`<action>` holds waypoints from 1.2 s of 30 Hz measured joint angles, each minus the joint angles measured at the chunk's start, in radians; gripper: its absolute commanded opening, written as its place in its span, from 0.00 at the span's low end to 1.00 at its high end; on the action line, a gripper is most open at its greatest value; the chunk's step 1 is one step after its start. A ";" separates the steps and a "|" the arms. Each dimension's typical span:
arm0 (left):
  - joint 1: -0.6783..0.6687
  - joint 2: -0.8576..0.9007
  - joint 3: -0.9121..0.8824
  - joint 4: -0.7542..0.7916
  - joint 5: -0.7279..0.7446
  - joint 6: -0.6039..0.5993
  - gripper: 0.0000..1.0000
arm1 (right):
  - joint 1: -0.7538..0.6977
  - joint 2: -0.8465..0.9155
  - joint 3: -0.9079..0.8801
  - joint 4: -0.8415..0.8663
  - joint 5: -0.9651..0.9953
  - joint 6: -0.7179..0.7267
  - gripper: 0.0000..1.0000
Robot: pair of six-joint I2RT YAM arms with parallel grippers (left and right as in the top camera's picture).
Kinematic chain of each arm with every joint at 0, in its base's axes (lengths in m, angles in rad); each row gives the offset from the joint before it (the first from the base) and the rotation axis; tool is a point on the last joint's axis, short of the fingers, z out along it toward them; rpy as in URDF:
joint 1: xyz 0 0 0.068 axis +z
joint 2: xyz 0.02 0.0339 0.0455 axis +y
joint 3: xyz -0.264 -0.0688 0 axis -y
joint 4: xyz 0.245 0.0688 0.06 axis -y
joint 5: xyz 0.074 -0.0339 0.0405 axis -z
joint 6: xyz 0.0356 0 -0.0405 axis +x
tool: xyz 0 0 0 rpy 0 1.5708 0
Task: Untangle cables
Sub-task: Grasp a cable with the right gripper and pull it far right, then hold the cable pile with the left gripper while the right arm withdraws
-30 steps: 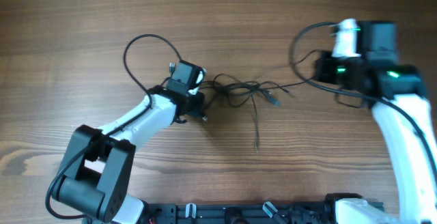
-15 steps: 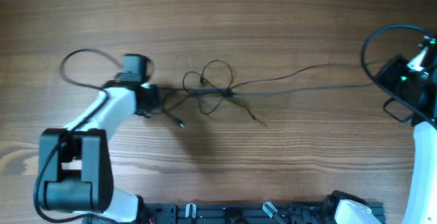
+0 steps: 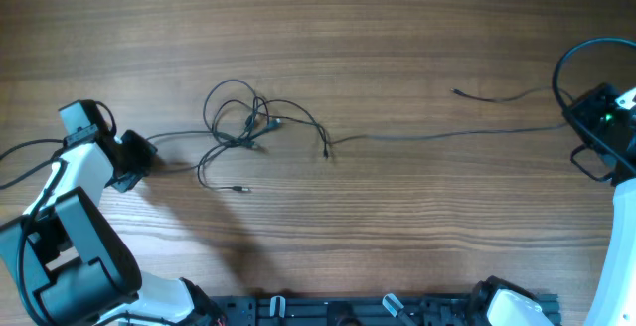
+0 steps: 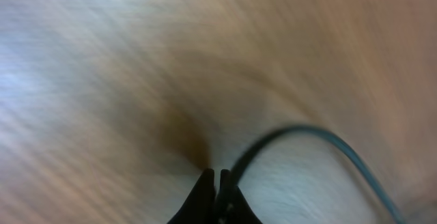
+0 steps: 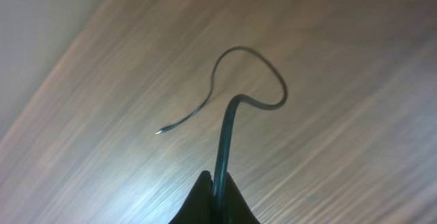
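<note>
The thin black cables lie across the wooden table. A loose tangle of loops sits left of centre. One long strand runs from it to the right. My left gripper is at the far left, shut on a cable strand that leads toward the tangle; its jaws are pressed together in the blurred left wrist view. My right gripper is at the far right, its jaws shut on a cable that curls into a loop ahead of them.
A loose cable end lies at the upper right, and a small plug end lies below the tangle. The arms' thicker black wires arc near each wrist. The arm mounts stand at the front table edge.
Both arms have pulled apart, the left further left and the right slightly down. The tangle has shifted left and the long strand is stretched out toward the right.
</note>
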 measured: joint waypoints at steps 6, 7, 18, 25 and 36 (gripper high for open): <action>-0.054 0.000 0.000 0.070 0.308 0.040 0.05 | 0.000 0.000 0.000 0.072 -0.271 -0.183 0.04; -0.074 0.000 0.000 0.077 0.335 0.044 0.06 | 0.000 0.000 0.000 0.101 -0.317 -0.209 0.04; -0.361 0.000 0.000 0.090 0.296 0.059 0.10 | 0.000 -0.021 0.179 0.833 -0.700 -0.136 0.04; -0.436 0.000 0.000 0.088 0.183 0.059 0.04 | 0.000 -0.035 0.213 0.831 -0.426 -0.135 0.04; -0.436 0.000 0.000 0.071 0.046 0.062 0.05 | -0.026 0.137 0.213 0.930 0.334 -0.300 0.04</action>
